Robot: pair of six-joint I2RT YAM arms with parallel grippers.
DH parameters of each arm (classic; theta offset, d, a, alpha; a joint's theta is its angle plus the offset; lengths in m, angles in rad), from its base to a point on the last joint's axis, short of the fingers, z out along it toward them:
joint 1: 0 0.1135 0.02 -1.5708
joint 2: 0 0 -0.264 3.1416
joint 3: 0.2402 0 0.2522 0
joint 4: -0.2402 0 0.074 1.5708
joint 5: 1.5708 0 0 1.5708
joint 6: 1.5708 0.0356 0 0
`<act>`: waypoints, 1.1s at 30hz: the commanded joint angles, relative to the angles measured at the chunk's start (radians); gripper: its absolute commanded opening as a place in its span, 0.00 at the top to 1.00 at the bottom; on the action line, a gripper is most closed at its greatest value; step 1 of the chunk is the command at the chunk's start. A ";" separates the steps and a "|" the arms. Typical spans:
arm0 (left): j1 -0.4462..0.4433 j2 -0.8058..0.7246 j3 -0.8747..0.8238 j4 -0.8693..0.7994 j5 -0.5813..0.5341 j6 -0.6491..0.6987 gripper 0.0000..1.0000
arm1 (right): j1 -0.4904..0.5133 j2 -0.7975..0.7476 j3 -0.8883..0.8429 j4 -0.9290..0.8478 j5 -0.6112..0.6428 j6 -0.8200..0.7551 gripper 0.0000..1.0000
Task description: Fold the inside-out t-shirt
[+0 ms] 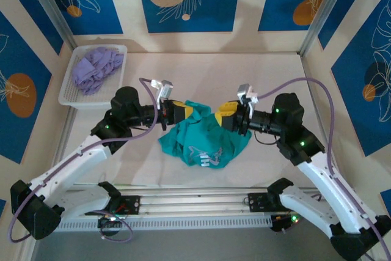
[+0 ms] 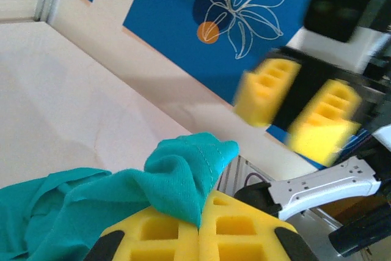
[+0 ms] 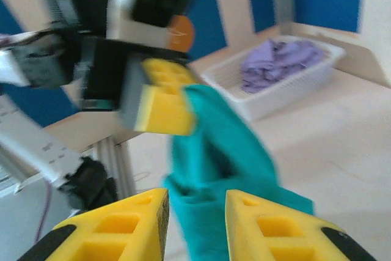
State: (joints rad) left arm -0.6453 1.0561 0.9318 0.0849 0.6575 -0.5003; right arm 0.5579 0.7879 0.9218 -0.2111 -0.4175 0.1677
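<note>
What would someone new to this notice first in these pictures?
The teal t-shirt bunched mid-table, pinched by the left gripper, whose yellow jaws are shut on it. The right gripper faces it with jaws apart. In the far left corner, a white basket holds a lavender garment.

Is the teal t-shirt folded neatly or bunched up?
Bunched up: the t-shirt is a crumpled heap, one edge pinched in the left gripper.
</note>
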 commanded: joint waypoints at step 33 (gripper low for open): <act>0.009 -0.014 0.011 -0.085 -0.085 0.106 0.71 | 0.035 0.216 0.138 -0.020 -0.092 -0.023 1.00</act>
State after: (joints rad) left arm -0.6449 1.0622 0.9321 0.0277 0.6079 -0.4377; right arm 0.6132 1.0393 1.0470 -0.2741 -0.4328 0.1017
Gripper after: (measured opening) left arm 0.264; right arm 0.066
